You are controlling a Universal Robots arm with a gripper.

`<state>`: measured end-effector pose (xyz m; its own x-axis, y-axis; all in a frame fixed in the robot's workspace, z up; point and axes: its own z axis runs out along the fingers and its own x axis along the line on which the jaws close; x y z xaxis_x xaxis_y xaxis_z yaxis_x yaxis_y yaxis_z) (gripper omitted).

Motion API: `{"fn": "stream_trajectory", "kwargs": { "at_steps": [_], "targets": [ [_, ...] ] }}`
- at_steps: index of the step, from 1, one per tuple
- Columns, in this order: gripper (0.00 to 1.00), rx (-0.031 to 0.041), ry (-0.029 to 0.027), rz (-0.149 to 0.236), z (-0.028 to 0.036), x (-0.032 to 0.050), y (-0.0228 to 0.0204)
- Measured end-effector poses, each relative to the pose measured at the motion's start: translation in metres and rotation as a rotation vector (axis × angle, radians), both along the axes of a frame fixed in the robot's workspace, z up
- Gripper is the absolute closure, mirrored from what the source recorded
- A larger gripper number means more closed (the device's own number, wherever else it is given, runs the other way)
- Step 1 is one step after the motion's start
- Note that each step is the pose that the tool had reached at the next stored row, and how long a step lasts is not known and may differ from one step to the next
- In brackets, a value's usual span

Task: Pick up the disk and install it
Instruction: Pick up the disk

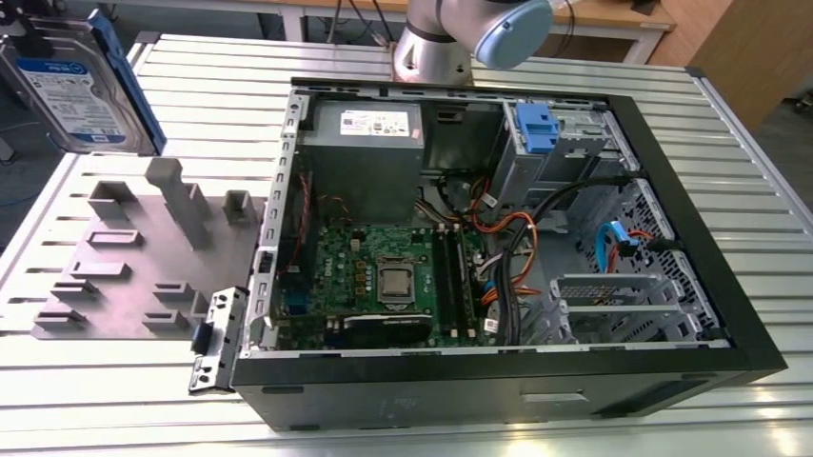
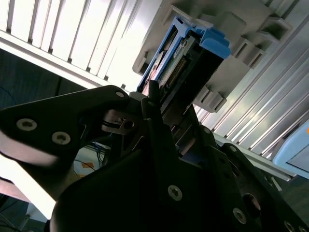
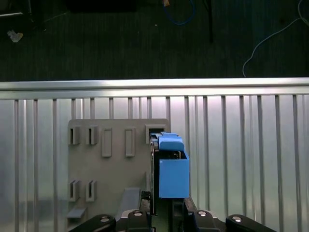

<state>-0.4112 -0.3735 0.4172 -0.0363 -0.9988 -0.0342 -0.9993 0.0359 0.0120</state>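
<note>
In the exterior view, the disk (image 1: 70, 86), a flat silver-grey metal hard drive with a white-and-blue label and a blue plastic rail along one edge, hangs upright in the air. It is over the far end of the grey fixture plate with raised pegs and slots (image 1: 128, 286) and touches none of them. Just beside that plate, on the exterior view's right, lies the open black computer case (image 1: 508, 386). A grey power-supply box (image 1: 365, 152) and a blue plastic drive carrier (image 1: 534, 129) sit inside the case, the carrier on the side away from the plate.

In the second wrist view, the black two-fingered gripper (image 2: 174, 104) is clamped narrowly on the disk, with one finger (image 2: 153, 116) flat against its side. The disk's connector end points away from the wrist, and the plate lies beyond it.

In the first wrist view, the blue rail stands out from the gripper over one edge of the plate, apart from the slots there.

Judged from this, the pick-up is done and the carry is the step in hand, with nothing installed yet. Installing calls for taking the disk from above the plate across to the case. Its rails would have to be squared with a free bay near the blue carrier, keeping clear of the loose cables.
</note>
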Motion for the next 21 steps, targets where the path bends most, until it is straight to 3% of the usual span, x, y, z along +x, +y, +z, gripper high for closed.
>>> {"fn": "stream_trajectory", "kwargs": {
  "at_steps": [21],
  "targets": [
    [0.65, -0.0001, 0.0001, 0.000, 0.0147, 0.0000, 0.0000]
  ]
}}
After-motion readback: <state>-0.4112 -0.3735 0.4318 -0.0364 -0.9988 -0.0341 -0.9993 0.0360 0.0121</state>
